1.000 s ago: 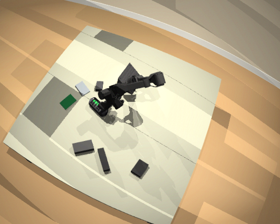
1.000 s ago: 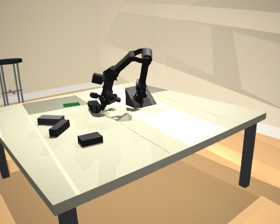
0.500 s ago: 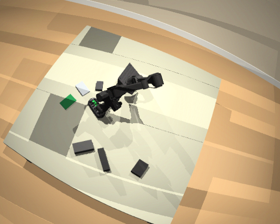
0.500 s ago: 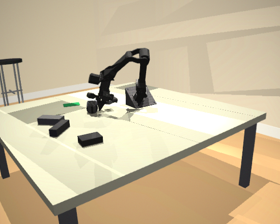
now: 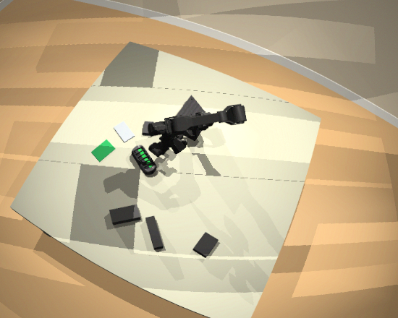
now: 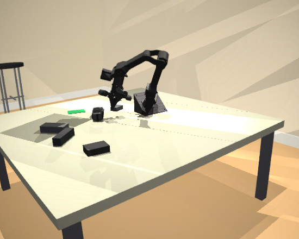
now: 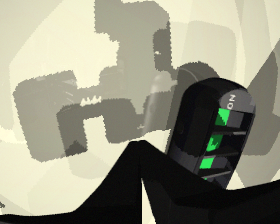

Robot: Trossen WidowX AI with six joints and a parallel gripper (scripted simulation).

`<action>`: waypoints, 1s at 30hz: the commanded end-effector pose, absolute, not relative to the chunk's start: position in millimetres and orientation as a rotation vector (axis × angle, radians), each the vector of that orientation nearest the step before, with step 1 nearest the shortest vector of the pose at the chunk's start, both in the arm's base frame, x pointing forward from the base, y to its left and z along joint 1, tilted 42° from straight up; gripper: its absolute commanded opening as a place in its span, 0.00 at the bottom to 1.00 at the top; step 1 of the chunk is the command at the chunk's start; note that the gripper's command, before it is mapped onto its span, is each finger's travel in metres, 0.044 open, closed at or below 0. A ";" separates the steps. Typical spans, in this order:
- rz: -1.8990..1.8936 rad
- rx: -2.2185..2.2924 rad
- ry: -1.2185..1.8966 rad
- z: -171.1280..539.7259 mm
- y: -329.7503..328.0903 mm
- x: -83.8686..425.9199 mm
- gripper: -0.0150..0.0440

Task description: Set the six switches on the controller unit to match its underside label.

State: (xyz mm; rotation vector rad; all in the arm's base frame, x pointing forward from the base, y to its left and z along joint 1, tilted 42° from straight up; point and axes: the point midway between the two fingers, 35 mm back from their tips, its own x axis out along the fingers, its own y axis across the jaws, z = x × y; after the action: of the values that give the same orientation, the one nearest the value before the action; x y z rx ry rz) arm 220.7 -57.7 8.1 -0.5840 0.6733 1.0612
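Note:
The dark grey controller unit (image 5: 142, 163) (image 6: 98, 114) (image 7: 186, 117) rests on the bench with its switch side up. In the wrist view its "ON" end points to the top; green shows on the left part of the three nearest switches, a fourth shows only partly, and the rest are hidden behind the fingers. The top view shows a row of green marks along its top, too small to read each setting. The label underneath is hidden. My gripper (image 6: 111, 108) (image 7: 138, 148) is shut and empty, pointing down low over the bench beside the unit, on the arm-base side.
A small dark block (image 5: 145, 129) (image 6: 118, 108) lies near the arm base. A white card (image 5: 124, 131) and a green card (image 5: 103, 150) (image 6: 76, 111) lie beyond the unit. Three black blocks (image 5: 125, 215) (image 5: 154, 233) (image 5: 205, 244) lie on the other side of the bench.

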 end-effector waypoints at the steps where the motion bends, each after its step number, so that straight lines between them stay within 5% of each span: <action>1: 1.061 -0.586 0.677 11.8 -59.2 217.7 0.25; 30: 0.991 -0.380 0.917 3.7 -91.2 267.9 0.25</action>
State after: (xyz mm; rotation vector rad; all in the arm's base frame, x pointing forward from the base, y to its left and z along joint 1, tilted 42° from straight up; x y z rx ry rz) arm 264.2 -75.6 10.0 -0.3921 0.8958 0.9686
